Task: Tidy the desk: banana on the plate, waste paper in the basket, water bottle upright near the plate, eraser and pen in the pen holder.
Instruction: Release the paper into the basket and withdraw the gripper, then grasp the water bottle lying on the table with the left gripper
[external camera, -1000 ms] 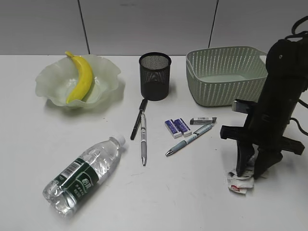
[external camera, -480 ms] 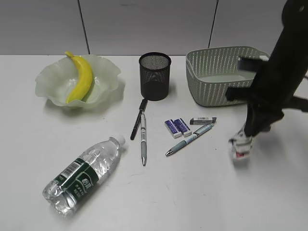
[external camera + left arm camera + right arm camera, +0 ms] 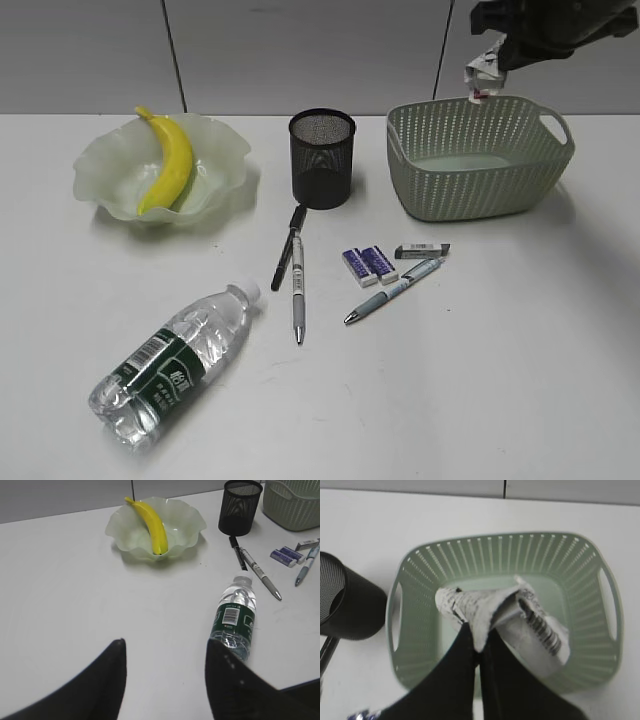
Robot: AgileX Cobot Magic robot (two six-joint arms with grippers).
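**One job done, one nearly done, two untouched**

One item is plainly settled: the banana (image 3: 168,165) lies in the plate (image 3: 110,185) at the upper left of the exterior view.

At the top right of that view, the right claw (image 3: 479,647) is pinched on the waste paper (image 3: 490,611) and holds it above the basket (image 3: 455,190). The right wrist view looks straight down past the wad into the empty basket, so the paper appears to be over the opening but not yet dropped. Letting go looks like the only thing left for this step.

The water bottle (image 3: 170,365) lies on its side at the lower left of the desk (image 3: 450,400), well apart from the plate; it needs standing up and moving closer.

Two pens (image 3: 294,270) lie just in front of the pen holder (image 3: 322,158), and a third pen (image 3: 395,290) lies right of centre near three small erasers (image 3: 370,264). None are in the holder yet.

The left claw (image 3: 165,680) sits at the bottom of its own view, spread wide and empty, with the bottle just beyond it.
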